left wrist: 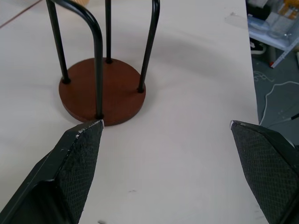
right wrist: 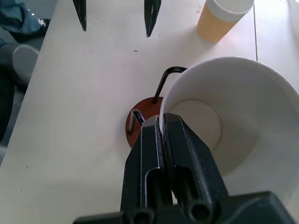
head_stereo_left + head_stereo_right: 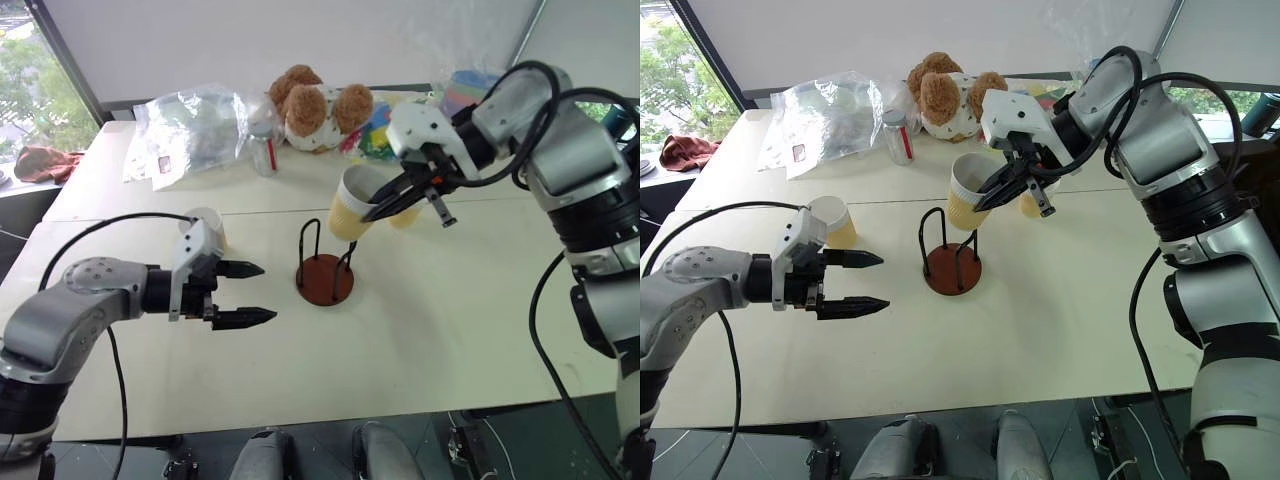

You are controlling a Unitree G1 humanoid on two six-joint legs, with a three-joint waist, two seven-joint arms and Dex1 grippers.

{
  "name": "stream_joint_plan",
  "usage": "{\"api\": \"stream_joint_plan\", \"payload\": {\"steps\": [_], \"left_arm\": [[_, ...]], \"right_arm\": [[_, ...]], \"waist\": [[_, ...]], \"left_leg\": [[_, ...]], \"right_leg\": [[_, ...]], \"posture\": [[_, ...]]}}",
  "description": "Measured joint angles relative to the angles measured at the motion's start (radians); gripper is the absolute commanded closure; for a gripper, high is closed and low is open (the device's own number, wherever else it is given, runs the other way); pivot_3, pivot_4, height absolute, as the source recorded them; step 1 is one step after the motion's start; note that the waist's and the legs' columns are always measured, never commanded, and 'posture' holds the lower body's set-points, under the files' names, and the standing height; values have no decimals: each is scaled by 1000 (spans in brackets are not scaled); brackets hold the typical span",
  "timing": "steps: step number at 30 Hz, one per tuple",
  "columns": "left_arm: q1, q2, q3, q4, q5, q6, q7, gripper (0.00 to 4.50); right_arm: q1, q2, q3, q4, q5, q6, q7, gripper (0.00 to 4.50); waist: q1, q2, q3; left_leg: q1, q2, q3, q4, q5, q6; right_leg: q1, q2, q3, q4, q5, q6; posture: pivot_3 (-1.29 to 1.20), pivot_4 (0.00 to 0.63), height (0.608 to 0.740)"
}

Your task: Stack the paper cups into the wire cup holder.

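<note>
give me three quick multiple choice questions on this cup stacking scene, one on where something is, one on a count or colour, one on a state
1. Where is the cup held by the right gripper?
A. above the wire cup holder
B. flat on the table beside the teddy bear
C. inside the plastic bag

2. What colour is the holder's round base?
A. bright blue
B. rust red
C. white

3. How does the left gripper stand?
A. shut on a cup
B. shut on the holder's wire
C. open, holding nothing

Answers:
1. A: the held cup hangs tilted in the air over the holder's wire loops, pinched at its rim.
2. B: the disc under the black wires is rust red.
3. C: its two black fingers are spread apart over the table near the holder, with nothing between them.
</note>
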Motion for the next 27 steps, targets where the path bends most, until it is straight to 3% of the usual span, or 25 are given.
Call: {"api": "stream_joint_plan", "payload": {"steps": [15, 27], "left_arm": [[18, -24, 0, -12, -18, 1, 58, 0], [17, -41, 0, -12, -17, -1, 68, 0]], "right_arm": [[-55, 46, 51, 99, -27, -103, 0, 4446], [-43, 45, 78, 51, 14, -54, 0, 4446]], "waist": [[3, 0, 0], [1, 0, 0]], "left_leg": [[-1, 0, 0, 0, 1, -3], [-1, 0, 0, 0, 1, -2]], "right_leg": [[-1, -2, 0, 0, 0, 0], [-2, -3, -1, 0, 0, 0]], "posture": [[0, 150, 740], [0, 150, 740]]}}
